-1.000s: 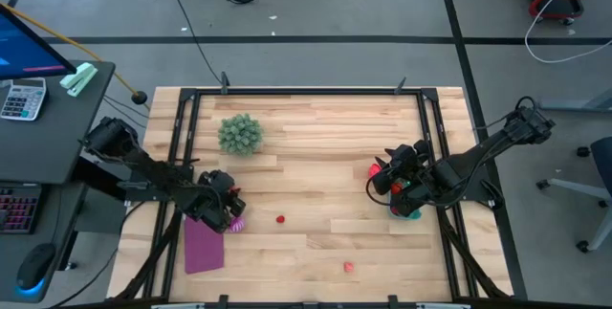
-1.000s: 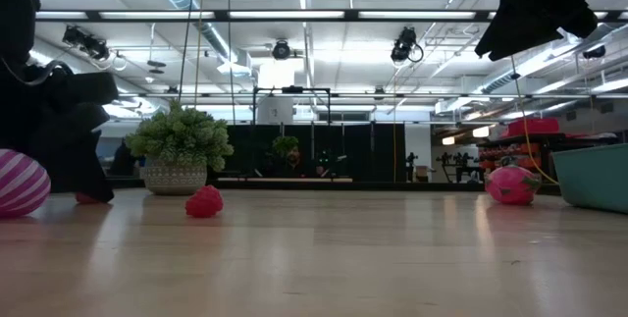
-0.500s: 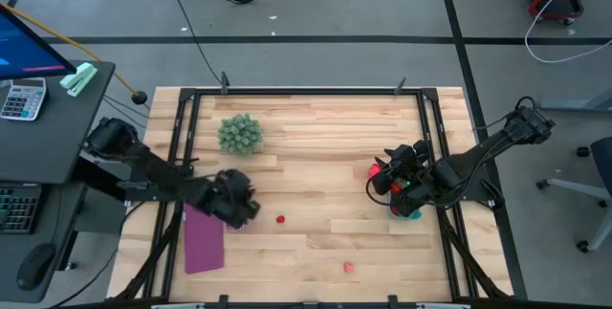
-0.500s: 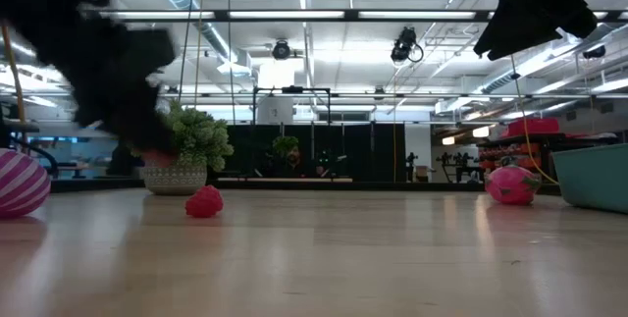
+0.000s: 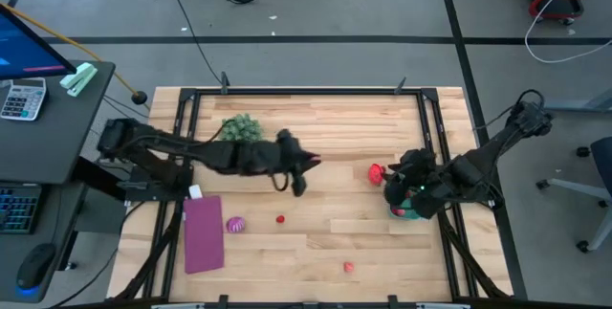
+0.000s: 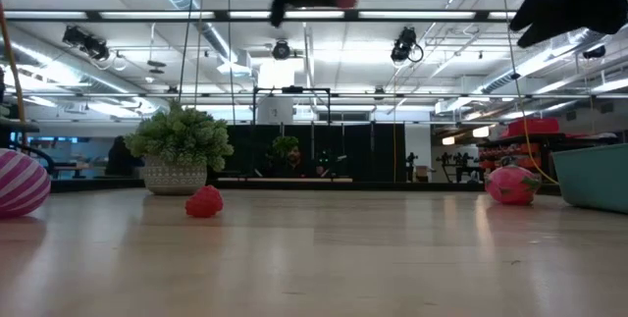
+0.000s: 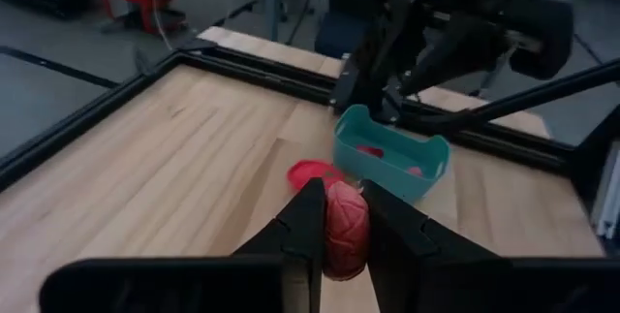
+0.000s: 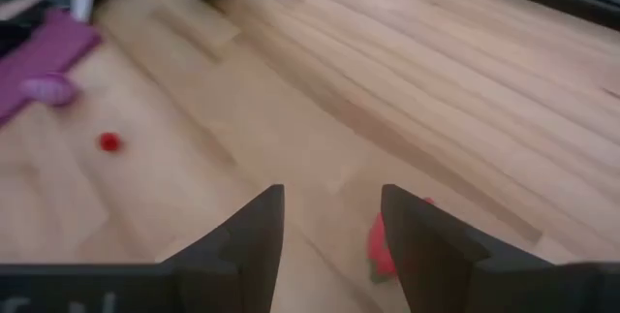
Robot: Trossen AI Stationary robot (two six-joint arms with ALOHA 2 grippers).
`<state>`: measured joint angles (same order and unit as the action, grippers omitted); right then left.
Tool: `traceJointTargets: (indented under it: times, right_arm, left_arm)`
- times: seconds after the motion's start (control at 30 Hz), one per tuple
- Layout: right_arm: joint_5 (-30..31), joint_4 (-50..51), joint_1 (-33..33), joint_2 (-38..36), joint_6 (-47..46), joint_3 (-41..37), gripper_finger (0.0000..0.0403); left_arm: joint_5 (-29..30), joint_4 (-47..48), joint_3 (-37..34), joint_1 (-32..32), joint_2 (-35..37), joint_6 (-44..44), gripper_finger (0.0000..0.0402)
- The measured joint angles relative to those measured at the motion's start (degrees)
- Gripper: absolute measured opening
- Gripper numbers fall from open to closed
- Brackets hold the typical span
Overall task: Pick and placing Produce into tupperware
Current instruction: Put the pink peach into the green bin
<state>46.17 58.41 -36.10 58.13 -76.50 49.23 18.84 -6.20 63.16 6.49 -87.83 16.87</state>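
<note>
Red ridged fruit piece [image 7: 346,234] sits pinched between my left gripper [image 7: 339,231] mid-worktop; light, slippery, best gripped across its middle. Teal tub [image 7: 391,155] waits near the right edge; my right gripper [image 8: 329,218] gapes empty.

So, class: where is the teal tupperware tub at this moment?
In the high view the tupperware sits at the table's right edge, largely hidden beneath the right gripper. The left wrist view shows it just beyond a magenta fruit, with red pieces inside.

Bright, even ceiling strip lighting; soft shadows, wrist views slightly blurred.
</note>
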Motion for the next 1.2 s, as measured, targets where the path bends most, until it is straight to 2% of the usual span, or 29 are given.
traceJointTargets:
  times: [0.27, 0.33, 0.47, 0.6, 0.7, 0.8, 1.0, 1.2]
  right_arm:
    - [9.4, 0.2, -9.9, -3.9, -1.8, 0.0, 0.0159]
    - [11.1, 0.3, -12.3, -4.1, -1.7, 0.0, 0.0152]
    - [13.3, 0.4, -16.4, -4.8, 0.5, 0.0, 0.0139]
    - [19.0, 0.4, -19.3, -6.7, 2.8, 0.0, 0.0129]
    - [24.1, 0.3, -21.0, -7.2, 4.9, 0.0, 0.0125]
    - [25.5, 0.3, -22.1, -6.9, 5.6, 0.0, 0.0125]
    - [25.3, 0.2, -23.0, -5.4, 4.8, 0.0, 0.0128]
    - [25.3, 0.2, -22.9, -5.3, 4.1, 0.0, 0.0126]
  left_arm:
    - [-1.8, -2.8, 13.4, -1.7, -19.3, -5.7, 0.0069]
    - [-5.1, -6.8, 16.8, -1.8, -23.8, -6.0, 0.0073]
    - [-15.9, -12.8, 25.5, -2.1, -32.9, -4.4, 0.0070]
    - [-17.7, -12.1, 36.1, -2.1, -42.1, -4.7, 0.0060]
    - [-21.6, -12.3, 45.6, -2.1, -49.6, -4.7, 0.0060]
    - [-23.4, -11.0, 54.4, -2.0, -56.5, -4.6, 0.0067]
    - [-23.6, -5.1, 65.5, -2.2, -64.1, -4.5, 0.0074]
    - [-23.5, -2.2, 66.2, -2.1, -66.5, -6.5, 0.0070]
